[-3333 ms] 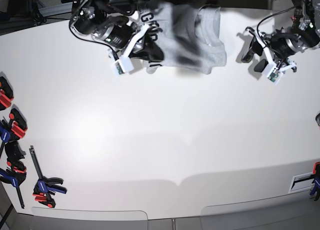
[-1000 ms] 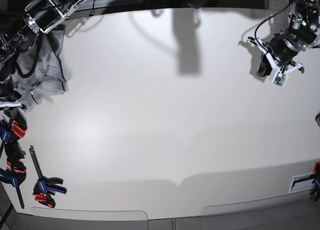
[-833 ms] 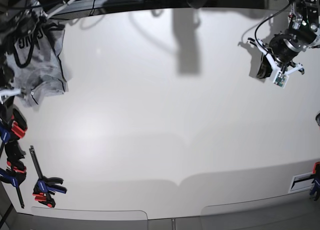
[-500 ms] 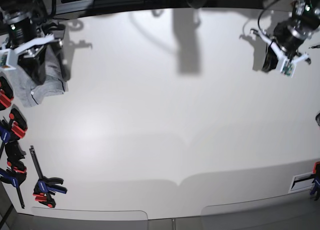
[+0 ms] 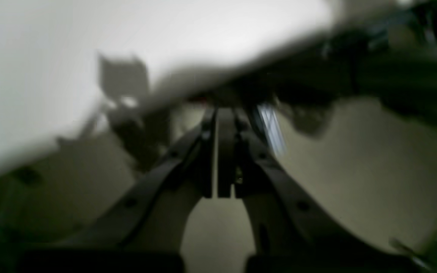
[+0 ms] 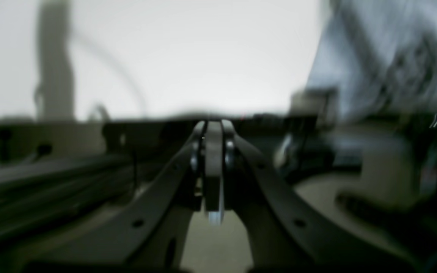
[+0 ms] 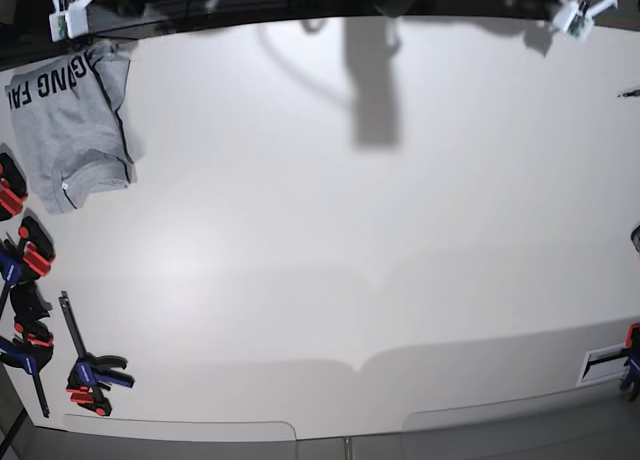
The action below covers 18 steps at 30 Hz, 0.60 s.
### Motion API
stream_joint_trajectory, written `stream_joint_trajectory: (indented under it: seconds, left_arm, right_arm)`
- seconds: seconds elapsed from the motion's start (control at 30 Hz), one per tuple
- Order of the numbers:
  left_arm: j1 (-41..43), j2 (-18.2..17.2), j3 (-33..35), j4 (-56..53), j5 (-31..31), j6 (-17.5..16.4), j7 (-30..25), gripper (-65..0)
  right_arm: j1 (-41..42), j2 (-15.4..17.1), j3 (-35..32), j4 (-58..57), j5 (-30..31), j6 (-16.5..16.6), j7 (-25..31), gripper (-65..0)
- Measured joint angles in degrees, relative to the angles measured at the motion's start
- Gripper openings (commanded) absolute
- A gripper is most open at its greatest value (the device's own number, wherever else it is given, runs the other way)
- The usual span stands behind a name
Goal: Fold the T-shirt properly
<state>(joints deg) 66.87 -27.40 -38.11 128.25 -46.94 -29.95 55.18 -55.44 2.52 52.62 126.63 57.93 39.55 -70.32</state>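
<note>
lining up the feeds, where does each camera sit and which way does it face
Base: overhead, facing down on the white table; folded T-shirt far left, clamps below it, both wrist ends at the top edge.
Left wrist: on the left arm, looking past the shut left gripper at the table edge, blurred.
Right wrist: behind the shut right gripper, facing table and T-shirt.
Base and right wrist share the T-shirt.
</note>
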Motion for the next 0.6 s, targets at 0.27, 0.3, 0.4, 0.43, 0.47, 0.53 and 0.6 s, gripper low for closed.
stream_joint_trajectory:
  seconds: [0.27, 0.3, 0.4, 0.43, 0.47, 0.53, 0.6]
  left_arm:
    - [6.75, 0.04, 13.27, -33.64, 0.22, -9.62, -8.76, -65.0]
    - [5.81, 0.09, 16.41, -39.12, 2.51, -9.75, -13.53, -65.0]
    - [-1.55, 0.42, 26.49, -56.57, 11.78, -9.38, -31.80, -65.0]
    - [-4.79, 0.76, 29.81, -61.86, 14.10, -9.66, -38.03, -65.0]
    - [-8.68, 1.40, 32.79, -66.97, 17.35, -9.64, -43.67, -65.0]
    - [-17.51, 3.78, 37.20, -76.32, 23.65, -9.29, -50.34, -65.0]
    - [-25.35, 6.86, 40.22, -84.15, 27.26, -9.33, -55.08, -65.0]
  right_arm:
    - [-7.69, 10.47, -19.47, -32.00, -12.92, 0.17, 12.68, -65.0]
    - [-7.21, 11.74, -23.26, -37.77, -16.28, 0.20, 18.45, -65.0]
    - [-1.75, 15.19, -34.45, -56.96, -26.60, 0.35, 37.00, -65.0]
    - [1.27, 16.00, -37.55, -63.43, -29.31, 0.31, 41.94, -65.0]
    - [4.98, 16.61, -40.35, -69.90, -31.74, 0.22, 46.03, -65.0]
    - [13.33, 16.70, -45.22, -82.58, -35.15, -1.88, 51.95, -65.0]
    - [21.79, 16.13, -49.46, -93.37, -35.08, -3.63, 54.16, -65.0]
